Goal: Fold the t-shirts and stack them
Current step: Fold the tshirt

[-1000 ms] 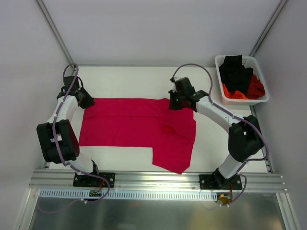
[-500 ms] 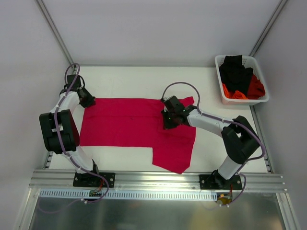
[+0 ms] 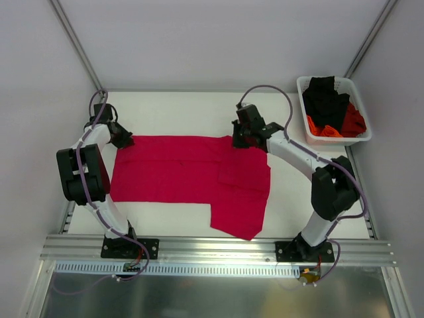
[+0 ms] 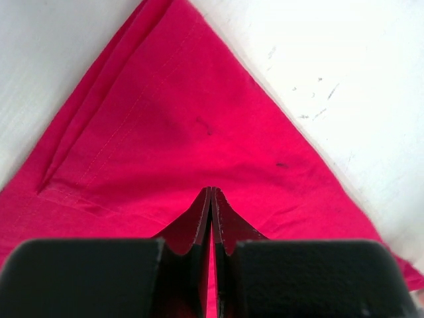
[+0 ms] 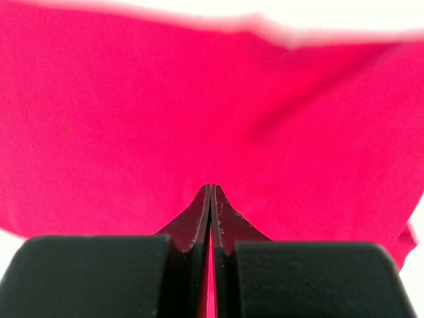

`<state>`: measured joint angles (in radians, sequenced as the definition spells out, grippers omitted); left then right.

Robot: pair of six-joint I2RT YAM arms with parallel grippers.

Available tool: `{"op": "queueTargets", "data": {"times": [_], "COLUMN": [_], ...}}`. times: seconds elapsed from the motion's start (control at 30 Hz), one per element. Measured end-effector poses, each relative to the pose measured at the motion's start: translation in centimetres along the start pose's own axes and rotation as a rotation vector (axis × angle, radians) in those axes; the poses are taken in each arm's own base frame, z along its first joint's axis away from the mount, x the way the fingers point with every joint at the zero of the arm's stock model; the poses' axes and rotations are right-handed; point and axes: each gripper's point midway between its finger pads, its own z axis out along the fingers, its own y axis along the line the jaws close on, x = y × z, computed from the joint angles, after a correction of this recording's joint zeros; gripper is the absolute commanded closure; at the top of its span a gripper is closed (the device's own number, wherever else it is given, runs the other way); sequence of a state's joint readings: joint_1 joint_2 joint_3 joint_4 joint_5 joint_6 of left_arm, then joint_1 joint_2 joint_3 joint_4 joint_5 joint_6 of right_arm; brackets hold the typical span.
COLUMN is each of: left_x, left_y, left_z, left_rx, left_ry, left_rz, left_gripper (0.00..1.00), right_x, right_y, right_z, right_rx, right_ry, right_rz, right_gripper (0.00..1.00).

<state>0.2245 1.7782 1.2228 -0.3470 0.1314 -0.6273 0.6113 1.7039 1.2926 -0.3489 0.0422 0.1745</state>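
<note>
1. Crimson shirt (image 3: 185,175) lies flat, long axis left-right, spreading nearward from both pincers.
2. Left pincer (image 3: 124,141) is clenched at its far-left corner and right pincer (image 3: 237,143) at its far edge; whether either pinches cloth, I cannot tell.
3. Basket (image 3: 336,140) sits right of the right pincer.

A white table (image 3: 192,106) with faint dark scuffs sits between plain pale grey walls (image 3: 218,40). 2 slim metal struts (image 3: 71,40) rise at its far corners. An aluminium rail (image 3: 218,246) runs along the near edge, with a dull metal sheet (image 3: 212,291) nearer still. The light is soft and even.
</note>
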Motion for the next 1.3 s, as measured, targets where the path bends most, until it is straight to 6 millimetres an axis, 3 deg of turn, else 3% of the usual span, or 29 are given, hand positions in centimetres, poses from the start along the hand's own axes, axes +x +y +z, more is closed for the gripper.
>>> {"op": "queueTargets", "data": {"times": [0.07,0.13,0.4,0.63,0.93,1.3], "left_x": [0.2,0.2,0.8,2.1,1.6,-2.3], "left_y": [0.1,0.2,0.3,1.2,0.6,-3.3], "left_z": [0.4,0.7,1.9,3.8,4.8,8.0], "left_rx": [-0.008,-0.016,-0.042,-0.087,-0.081,-0.001], "left_ry": [0.012,0.017,0.041,0.090,0.107,0.103], "left_rz": [-0.049,-0.101,-0.254,-0.362,-0.439,-0.451], "left_gripper": [1.00,1.00,1.00,1.00,1.00,1.00], "right_x": [-2.5,-2.7,3.3,3.7,1.3,-2.6], "right_y": [-0.7,-1.7,-7.1,-9.8,-10.2,-12.4], "right_z": [0.5,1.2,5.4,6.4,8.1,10.2], "right_rx": [0.030,0.071,0.256,0.319,0.318,0.302], "right_ry": [-0.050,-0.051,0.135,0.156,0.139,0.107], "right_rz": [0.042,0.081,0.186,0.269,0.325,0.438], "right_gripper": [1.00,1.00,1.00,1.00,1.00,1.00]}}
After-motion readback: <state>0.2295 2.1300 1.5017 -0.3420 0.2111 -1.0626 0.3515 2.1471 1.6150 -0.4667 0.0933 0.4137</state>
